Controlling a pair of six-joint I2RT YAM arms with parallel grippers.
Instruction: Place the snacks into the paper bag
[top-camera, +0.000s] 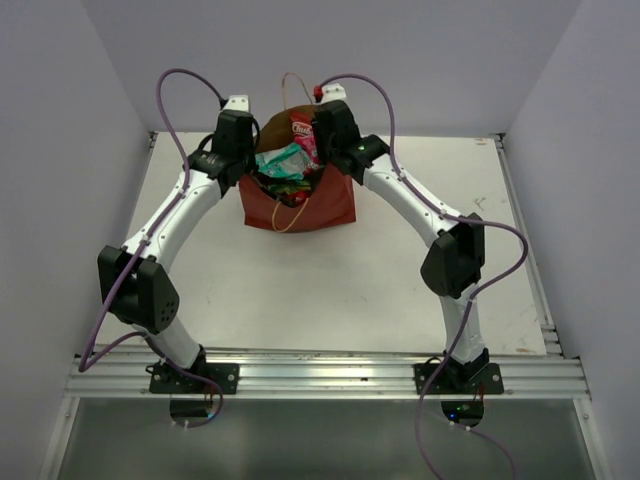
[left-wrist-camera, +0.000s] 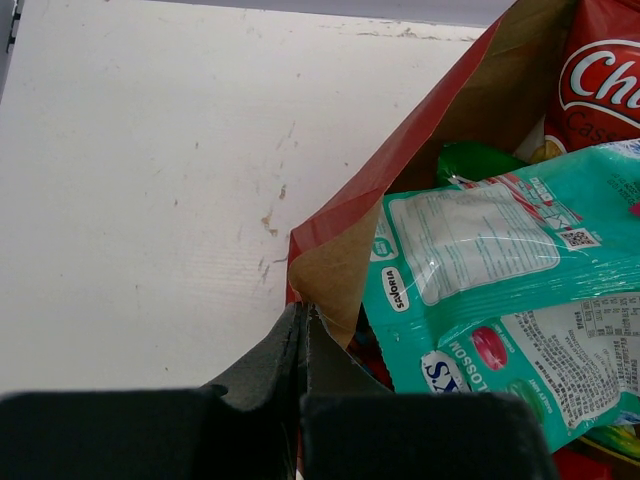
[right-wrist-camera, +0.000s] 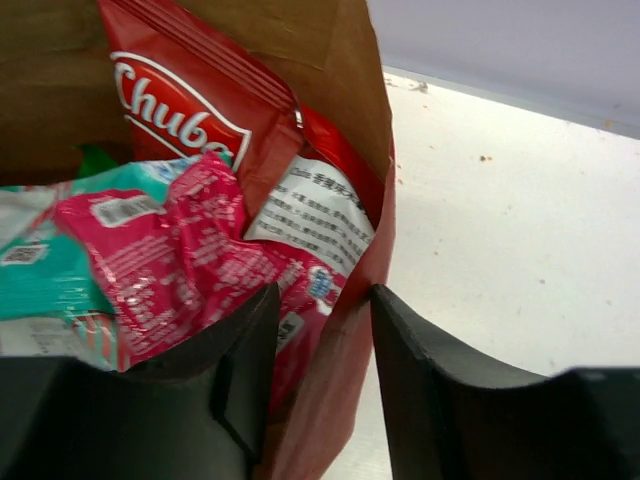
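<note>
left gripper (left-wrist-camera: 303, 335): clenched on the left rim of the paper bag (top-camera: 300, 212), the corner fold pinched between the pads; judged to be holding the mouth wide and the bag upright.
paper bag: stands at the far middle of the table (top-camera: 450, 290), between the two grippers, mouth up.
snacks: inside the bag, piled below the rim. teal packet (left-wrist-camera: 500, 270) lies flat on top, green packet (left-wrist-camera: 475, 160) tucked under it, red chip packet (right-wrist-camera: 190, 90) stands against the back wall, pink packet (right-wrist-camera: 170, 260) crumpled at the right side.
right gripper (right-wrist-camera: 324, 298): jaws apart, straddling the bag's right wall, one finger inside against the pink packet, one outside; no pinch visible yet.
stage: packing looks about done; whether all six are in, cannot tell.
</note>
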